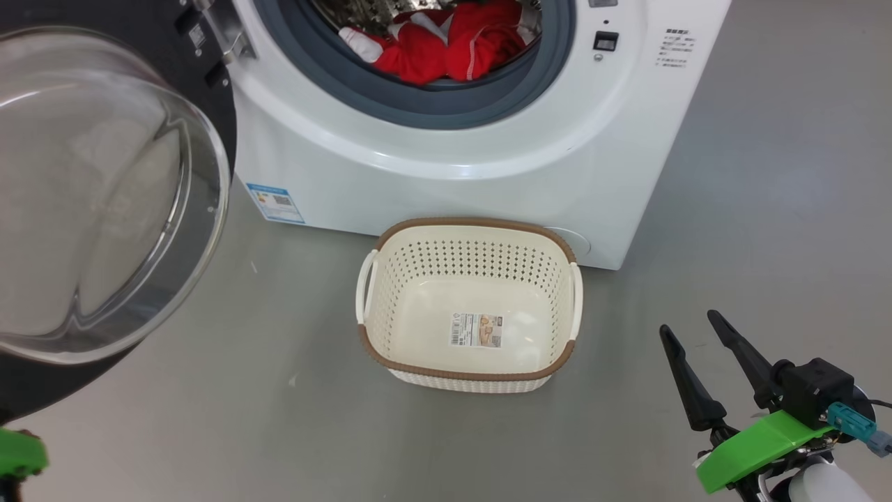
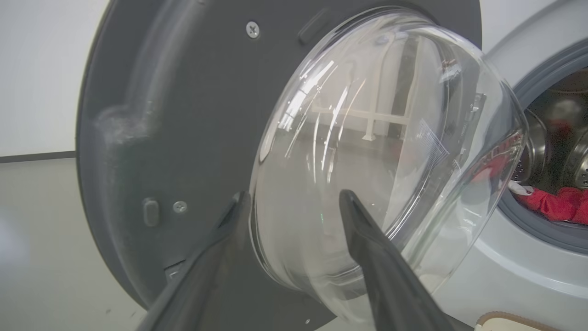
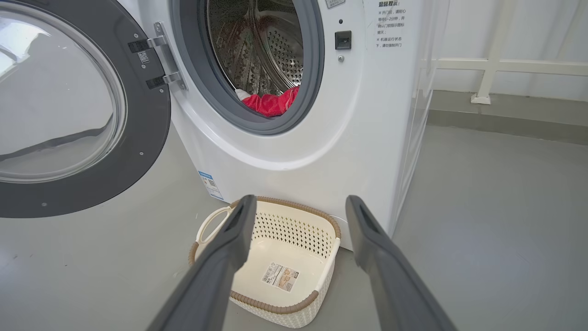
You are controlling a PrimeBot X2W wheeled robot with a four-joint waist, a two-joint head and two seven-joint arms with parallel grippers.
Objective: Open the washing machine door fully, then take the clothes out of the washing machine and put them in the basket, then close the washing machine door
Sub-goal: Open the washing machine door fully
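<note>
Bright, even light, soft shadows; white glare streaks the washing machine door [image 2: 321, 119] (lines bow at frame edges).

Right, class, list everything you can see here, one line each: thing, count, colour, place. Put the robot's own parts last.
washing machine: one, white, behind the basket
washing machine door: one, black rim with clear glass, open at the left
clothes: heap, count unclear, red and white, in the drum
basket: one, cream with brown rim, on the floor before the machine
label: one, blue, machine's lower front
floor: grey
left claw: one, dark, open, by the door
right claw: one, dark, open, right of the basket
</note>
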